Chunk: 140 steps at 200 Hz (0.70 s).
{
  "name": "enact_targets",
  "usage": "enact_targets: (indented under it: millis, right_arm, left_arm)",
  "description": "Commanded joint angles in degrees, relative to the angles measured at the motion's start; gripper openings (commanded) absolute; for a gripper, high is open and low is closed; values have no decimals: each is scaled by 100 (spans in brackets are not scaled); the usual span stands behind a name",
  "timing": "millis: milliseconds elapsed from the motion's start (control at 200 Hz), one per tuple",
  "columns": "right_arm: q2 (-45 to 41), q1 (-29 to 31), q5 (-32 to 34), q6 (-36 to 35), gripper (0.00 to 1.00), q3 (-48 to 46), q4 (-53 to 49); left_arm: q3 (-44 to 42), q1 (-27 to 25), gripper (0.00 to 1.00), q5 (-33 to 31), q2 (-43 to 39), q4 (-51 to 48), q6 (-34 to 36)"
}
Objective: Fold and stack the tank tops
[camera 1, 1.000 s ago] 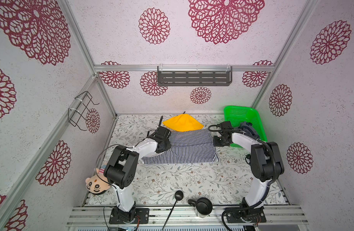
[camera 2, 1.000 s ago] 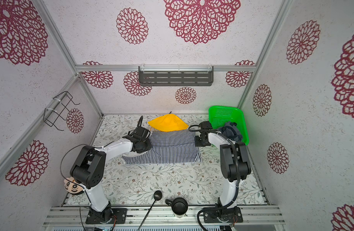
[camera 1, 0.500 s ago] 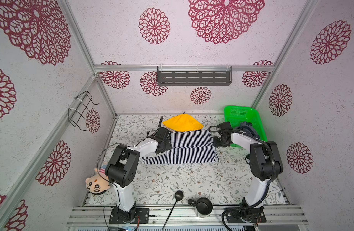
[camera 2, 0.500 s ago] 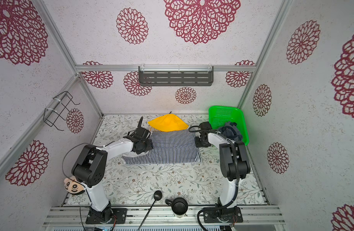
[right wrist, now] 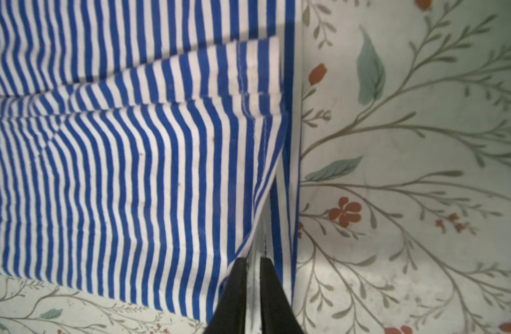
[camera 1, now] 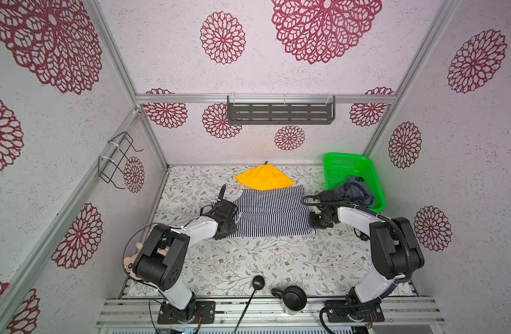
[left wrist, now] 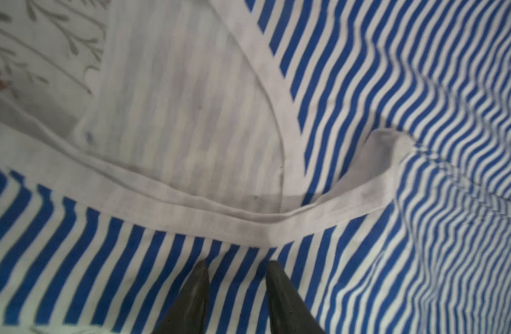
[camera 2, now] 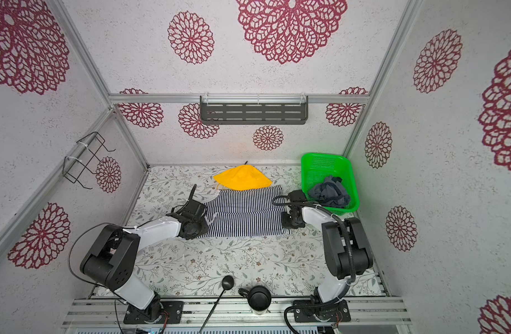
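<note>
The striped tank top (camera 1: 271, 212) lies spread flat on the floral mat (camera 1: 248, 260), toward the far side, between the two arms. The left pincer (left wrist: 238, 269) sits over its left edge, near the plain white armhole binding, with its fingers parted and only flat cloth showing between them. The right pincer (right wrist: 252, 266) is pressed nearly together on the stitched hem at the right edge — soft, thin cloth, lifted into a ripple there. A blue-grey tank top (camera 1: 354, 192) lies crumpled in the green mesh basket (camera 1: 346, 164), far right. A yellow hat (camera 1: 263, 180) overlaps the striped top's far edge.

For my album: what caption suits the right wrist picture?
Right gripper pinching the hem of the striped tank top over the floral tablecloth.
</note>
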Motion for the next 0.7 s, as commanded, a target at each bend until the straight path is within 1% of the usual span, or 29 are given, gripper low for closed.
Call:
enact_targets:
  millis: [0, 135, 295, 510, 696]
  right_arm:
    - [-31, 54, 124, 122, 11, -85, 110]
    - [-60, 55, 339, 173, 10, -344, 8]
    - [-265, 53, 535, 315, 9, -689, -77]
    - [-621, 58, 608, 534, 9, -1084, -249]
    - [-1099, 65, 544, 869, 9, -1358, -608]
  left_arm:
    - [-194, 33, 37, -127, 90, 389, -230]
    - [-509, 31, 37, -100, 114, 517, -404]
    - [-907, 23, 37, -105, -215, 509, -603]
    - [-1297, -136, 37, -126, -786, 32, -843]
    - [-1656, -517, 36, -268, -1581, -600, -1370]
